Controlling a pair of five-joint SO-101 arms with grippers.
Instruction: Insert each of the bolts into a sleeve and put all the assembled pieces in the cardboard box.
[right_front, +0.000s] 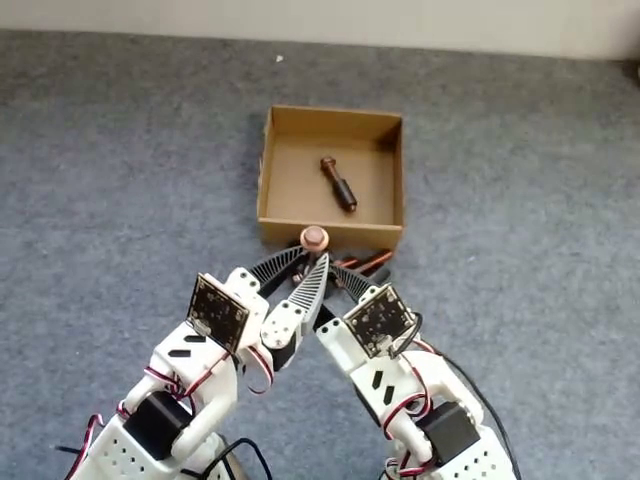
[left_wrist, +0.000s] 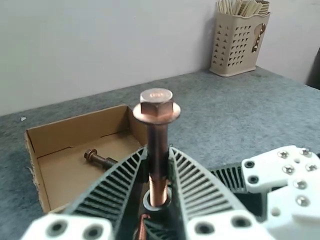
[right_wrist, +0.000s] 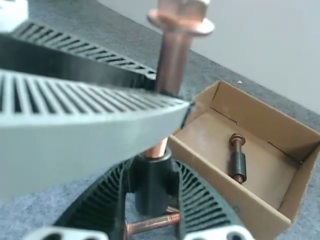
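- Right wrist view: the right end effector (right_wrist: 150, 172) is clamped around a black sleeve (right_wrist: 150, 187) and holds it upright low in the frame.
- A copper bolt (right_wrist: 172, 65) stands upright above the sleeve with its head near the top edge, and its shank goes down into the sleeve's open top.
- A loose bolt (right_wrist: 150, 222) lies flat on the grey surface (right_wrist: 75, 210) just below the sleeve, between the right fingers.
- Left wrist view: the left end effector (left_wrist: 158, 150) pinches the shank of the upright bolt at mid-frame, with the hex head above the fingertips. The bolt's lower end sits inside the ring of the sleeve mouth.
- A beige perforated holder (left_wrist: 237, 45) stands at the upper right of this frame, close to the wall.
- High view: the cardboard box (right_front: 262, 170) sits at upper centre. One assembled piece (right_front: 339, 183) lies diagonally on its floor.
- Both arms enter from the lower edge, the left one at lower left and the right one at lower right. Their end effectors meet just below the box's front wall, where the bolt head shows.
- More loose parts lie on the surface just to the right of that meeting point, close to the box's front wall.
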